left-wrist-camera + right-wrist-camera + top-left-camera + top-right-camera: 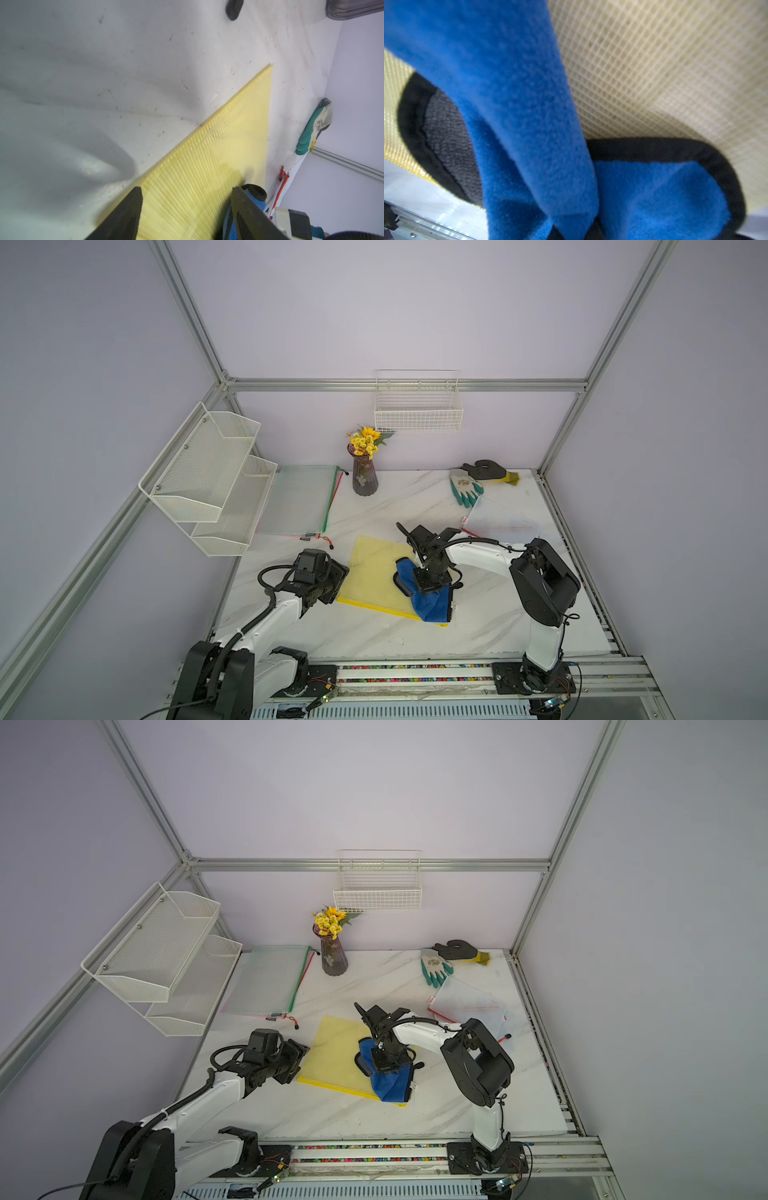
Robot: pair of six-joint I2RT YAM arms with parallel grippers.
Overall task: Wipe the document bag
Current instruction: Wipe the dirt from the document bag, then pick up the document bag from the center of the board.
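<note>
The yellow mesh document bag (374,572) (332,1056) lies flat mid-table. A blue cloth (432,608) (390,1085) with black edging rests bunched on its right part. My right gripper (432,580) points down, shut on the blue cloth; in the right wrist view the blue cloth (508,83) hides the jaws, with the document bag (654,72) behind it. My left gripper (332,574) is at the bag's left edge. In the left wrist view the left gripper (187,191) is open over the document bag (207,162), nothing held, and the blue cloth (257,201) lies beyond one finger.
A vase of yellow flowers (365,477) stands at the back. Two gloves (467,487) lie at the back right. A green-edged mesh bag (299,497) lies at the left, a clear bag (503,522) at the right. A white rack (208,477) overhangs the left edge.
</note>
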